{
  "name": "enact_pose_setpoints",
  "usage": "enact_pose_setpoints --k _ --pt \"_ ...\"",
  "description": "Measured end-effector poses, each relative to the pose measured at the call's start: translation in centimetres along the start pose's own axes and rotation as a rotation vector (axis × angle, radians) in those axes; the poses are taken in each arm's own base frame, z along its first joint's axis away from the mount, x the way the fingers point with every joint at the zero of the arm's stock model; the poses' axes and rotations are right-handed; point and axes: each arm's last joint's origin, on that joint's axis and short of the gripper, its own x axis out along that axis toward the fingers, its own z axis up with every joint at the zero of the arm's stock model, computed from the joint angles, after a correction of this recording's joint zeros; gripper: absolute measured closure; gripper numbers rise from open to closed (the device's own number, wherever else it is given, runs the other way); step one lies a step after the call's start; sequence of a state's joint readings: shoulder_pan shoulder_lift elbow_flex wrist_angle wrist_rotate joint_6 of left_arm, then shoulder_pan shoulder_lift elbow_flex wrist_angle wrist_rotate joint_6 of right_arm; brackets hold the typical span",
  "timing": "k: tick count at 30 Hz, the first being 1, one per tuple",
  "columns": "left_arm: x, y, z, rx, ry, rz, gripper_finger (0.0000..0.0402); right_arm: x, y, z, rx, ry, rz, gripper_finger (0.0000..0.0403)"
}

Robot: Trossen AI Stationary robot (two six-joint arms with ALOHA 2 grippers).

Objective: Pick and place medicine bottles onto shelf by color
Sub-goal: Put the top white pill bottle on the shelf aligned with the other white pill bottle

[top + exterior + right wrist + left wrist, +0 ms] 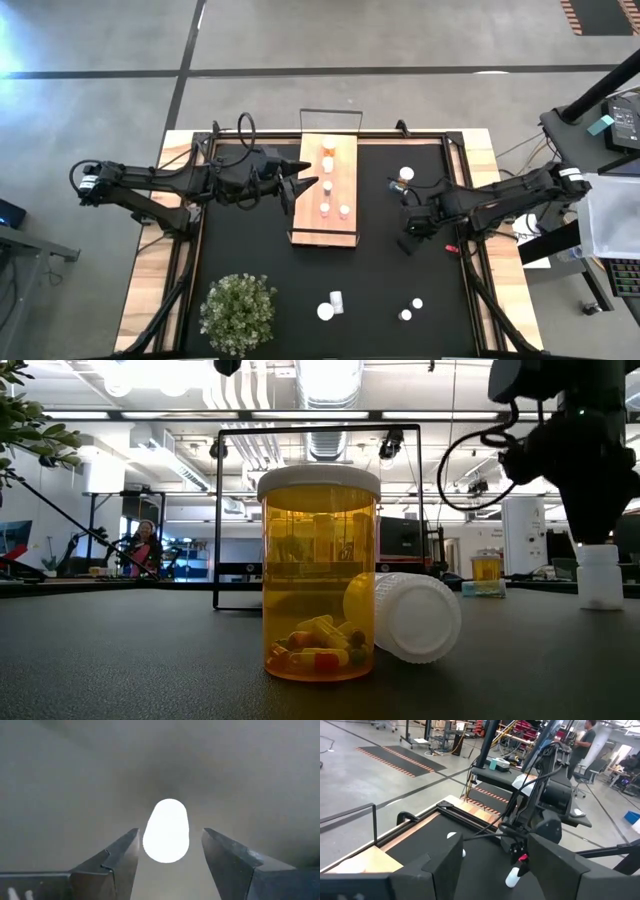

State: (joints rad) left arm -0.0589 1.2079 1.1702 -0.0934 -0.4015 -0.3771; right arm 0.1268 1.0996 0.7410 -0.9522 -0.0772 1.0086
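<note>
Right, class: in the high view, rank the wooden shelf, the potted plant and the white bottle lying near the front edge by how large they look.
1. The shelf, largest.
2. The potted plant, clearly smaller in footprint.
3. The lying white bottle, smallest by far.
The camera looks straight down, so nearness hardly skews this order.

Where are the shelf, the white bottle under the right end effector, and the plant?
shelf (343, 186): high view, bare wood of the board's right side.
white bottle (166, 831): right wrist view, middle of its body, between the open fingers.
plant (238, 311): high view, centre of the foliage.
</note>
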Motion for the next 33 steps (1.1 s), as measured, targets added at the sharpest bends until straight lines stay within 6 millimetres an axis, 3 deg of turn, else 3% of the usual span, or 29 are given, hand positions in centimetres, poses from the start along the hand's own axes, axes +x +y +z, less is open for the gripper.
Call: enact_pose_setpoints --k 8,16,22,27,33 --pt "0.0 0.0 0.0 0.0 0.0 0.0 0.0194 1.4 0.3 0.3 -0.038 0.042 -0.063 0.0208" --pt "0.0 0.0 0.0 -0.001 -0.002 -0.001 0.0194 1.3 0.3 0.3 -0.072 0.053 -0.054 0.0267" --pt "0.1 0.0 0.0 -0.003 -0.005 -0.002 0.0194 0.9 0.2 0.1 -0.072 0.067 -0.035 0.0269" --pt "0.1 -0.1 0.1 -0.01 -0.022 -0.008 0.0194 -1.0 0.4 0.1 -0.073 0.057 -0.023 0.0269" --pt "0.1 -0.1 0.1 -0.01 -0.022 -0.008 0.0194 -4.9 1.9 0.8 -0.083 -0.043 0.021 0.0269"
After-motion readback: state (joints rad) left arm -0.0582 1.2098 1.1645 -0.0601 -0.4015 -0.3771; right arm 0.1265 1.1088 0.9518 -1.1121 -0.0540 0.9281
